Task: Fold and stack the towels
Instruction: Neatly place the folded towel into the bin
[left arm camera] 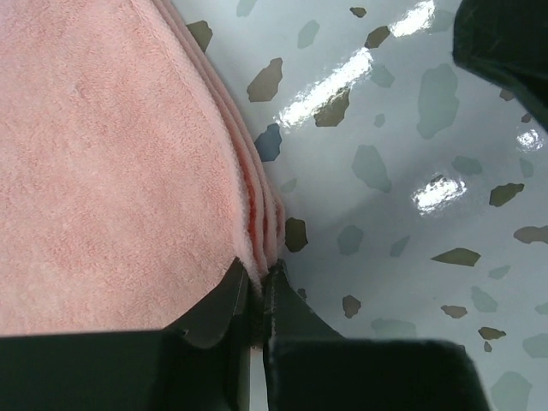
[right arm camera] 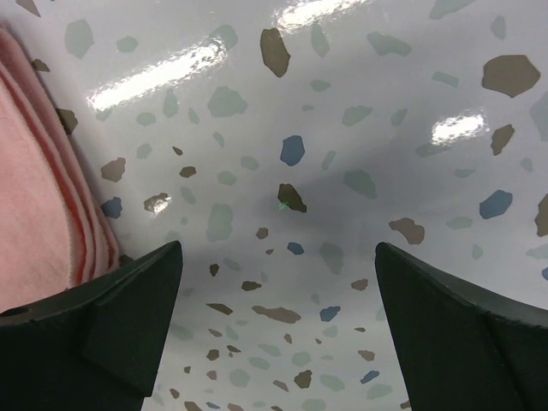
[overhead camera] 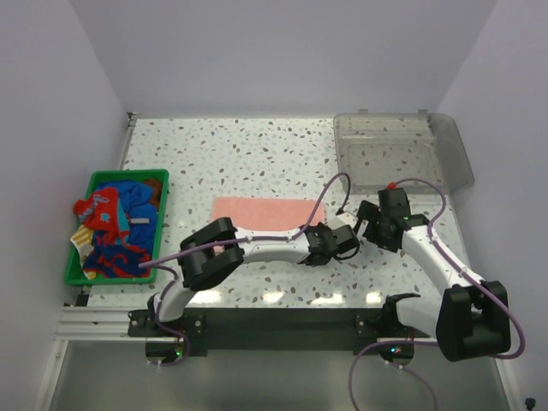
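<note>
Jaws of the left gripper [left arm camera: 261,278] pinch the layered edge of the salmon pink towel [left arm camera: 103,154], which lies folded flat mid-table [overhead camera: 257,154]. On the right gripper [right arm camera: 278,248] they stand wide over bare table just beside that edge. The other towels [overhead camera: 120,227] lie heaped in the green basket [overhead camera: 128,174], far left.

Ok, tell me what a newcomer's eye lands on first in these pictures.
The salmon pink towel lies folded flat in the middle of the speckled table, with the left gripper pinched on its right edge and the right gripper open over bare tabletop beside it. At the left edge, the green basket holds a bright heap of blue and red towels. A clear tray sits at the far right corner.
</note>
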`<action>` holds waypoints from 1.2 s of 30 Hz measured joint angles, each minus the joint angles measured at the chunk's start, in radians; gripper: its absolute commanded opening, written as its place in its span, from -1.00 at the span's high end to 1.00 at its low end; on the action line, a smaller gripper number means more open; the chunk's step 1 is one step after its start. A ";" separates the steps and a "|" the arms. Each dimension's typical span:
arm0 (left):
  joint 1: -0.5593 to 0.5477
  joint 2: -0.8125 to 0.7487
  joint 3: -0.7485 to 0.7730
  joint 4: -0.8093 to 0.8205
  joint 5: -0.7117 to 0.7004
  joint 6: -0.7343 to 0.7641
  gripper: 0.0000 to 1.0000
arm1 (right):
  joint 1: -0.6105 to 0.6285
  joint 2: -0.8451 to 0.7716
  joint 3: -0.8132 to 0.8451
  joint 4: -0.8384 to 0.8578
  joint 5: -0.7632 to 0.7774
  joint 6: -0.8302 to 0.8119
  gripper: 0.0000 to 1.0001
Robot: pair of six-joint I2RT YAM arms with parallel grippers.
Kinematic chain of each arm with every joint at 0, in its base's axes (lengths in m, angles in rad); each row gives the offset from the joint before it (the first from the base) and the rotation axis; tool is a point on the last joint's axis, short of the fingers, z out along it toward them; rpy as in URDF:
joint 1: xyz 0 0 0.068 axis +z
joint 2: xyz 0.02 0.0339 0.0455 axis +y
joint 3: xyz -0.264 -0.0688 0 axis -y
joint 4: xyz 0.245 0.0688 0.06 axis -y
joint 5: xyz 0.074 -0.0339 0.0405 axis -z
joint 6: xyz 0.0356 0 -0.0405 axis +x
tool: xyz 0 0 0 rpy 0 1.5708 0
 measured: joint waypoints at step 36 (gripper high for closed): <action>0.072 -0.203 -0.146 0.043 0.112 -0.014 1.00 | 0.230 0.544 -0.007 0.877 -0.587 0.557 -0.51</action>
